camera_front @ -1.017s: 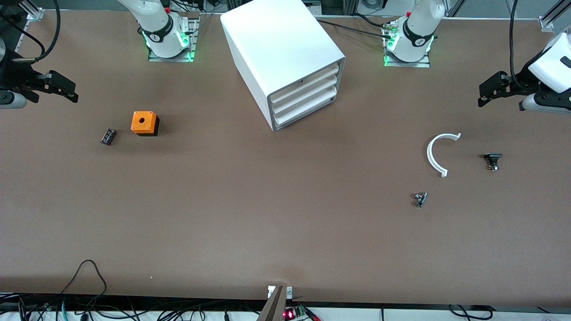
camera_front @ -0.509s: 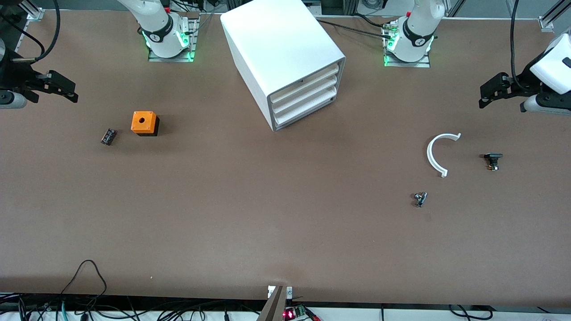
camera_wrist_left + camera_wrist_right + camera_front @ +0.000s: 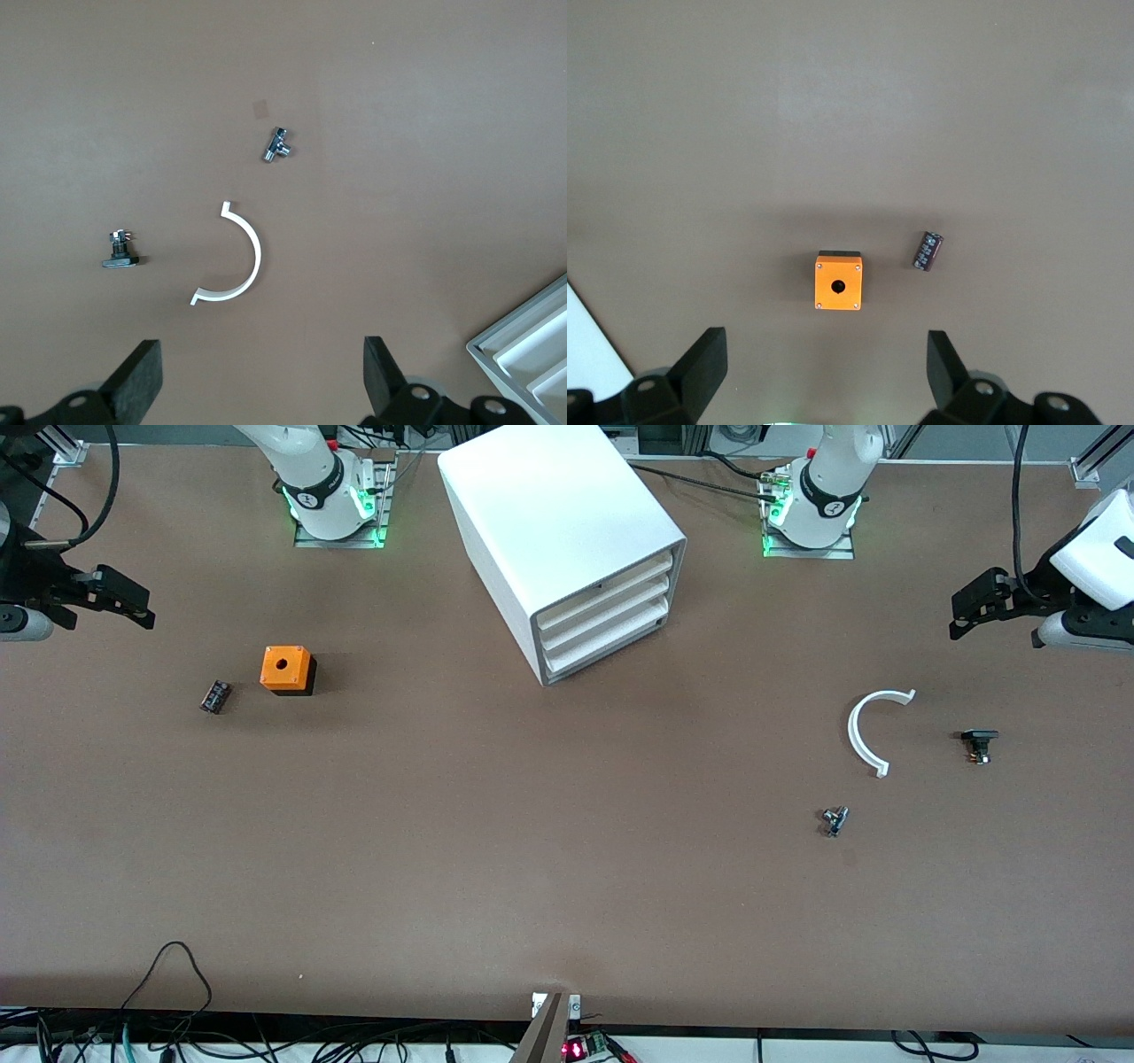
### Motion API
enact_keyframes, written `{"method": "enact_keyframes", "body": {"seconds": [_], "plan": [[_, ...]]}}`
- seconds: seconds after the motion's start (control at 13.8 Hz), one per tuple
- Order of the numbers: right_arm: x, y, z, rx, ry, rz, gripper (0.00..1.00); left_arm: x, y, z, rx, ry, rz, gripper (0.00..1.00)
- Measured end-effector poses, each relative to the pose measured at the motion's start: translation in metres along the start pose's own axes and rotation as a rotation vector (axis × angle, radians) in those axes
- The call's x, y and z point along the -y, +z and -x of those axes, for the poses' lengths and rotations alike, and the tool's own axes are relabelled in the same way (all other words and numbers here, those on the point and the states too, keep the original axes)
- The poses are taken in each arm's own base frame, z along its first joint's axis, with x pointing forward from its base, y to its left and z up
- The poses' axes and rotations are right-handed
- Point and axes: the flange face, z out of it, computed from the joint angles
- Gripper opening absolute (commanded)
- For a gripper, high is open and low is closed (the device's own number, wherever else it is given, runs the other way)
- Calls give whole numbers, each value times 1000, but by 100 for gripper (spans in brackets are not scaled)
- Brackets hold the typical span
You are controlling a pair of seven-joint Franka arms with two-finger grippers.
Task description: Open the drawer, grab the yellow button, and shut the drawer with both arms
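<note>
The white cabinet (image 3: pixel 567 540) stands between the two arm bases. Its top drawer (image 3: pixel 611 583) is shut, like the two below it. A corner of the cabinet shows in the left wrist view (image 3: pixel 532 354). The button is out of view. My left gripper (image 3: pixel 970 607) hangs open and empty over the left arm's end of the table; in its wrist view (image 3: pixel 263 381) the jaws stand wide apart. My right gripper (image 3: pixel 124 602) hangs open and empty over the right arm's end; its wrist view (image 3: pixel 827 376) shows the same wide gap.
A white half ring (image 3: pixel 864 731), a small black part (image 3: pixel 979 742) and a metal fitting (image 3: pixel 834 819) lie toward the left arm's end. An orange cube with a hole (image 3: pixel 286 669) and a small black cylinder (image 3: pixel 214 695) lie toward the right arm's end.
</note>
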Motion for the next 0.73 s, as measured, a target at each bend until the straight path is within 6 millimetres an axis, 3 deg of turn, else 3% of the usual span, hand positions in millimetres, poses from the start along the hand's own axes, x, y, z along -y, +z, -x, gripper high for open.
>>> {"method": "enact_keyframes", "body": {"seconds": [0.22, 0.36, 0.58, 0.73], "plan": [[0, 0, 0, 0, 0, 0, 100, -2, 17, -4, 58, 7, 6, 100], [0, 0, 0, 1, 2, 0, 100, -11, 45, -14, 127, 27, 14, 100], [-1, 0, 0, 0, 28, 0, 100, -37, 103, -23, 257, 71, 89, 100], [-1, 0, 0, 0, 35, 0, 100, -57, 119, -21, 328, 89, 242, 100]]}}
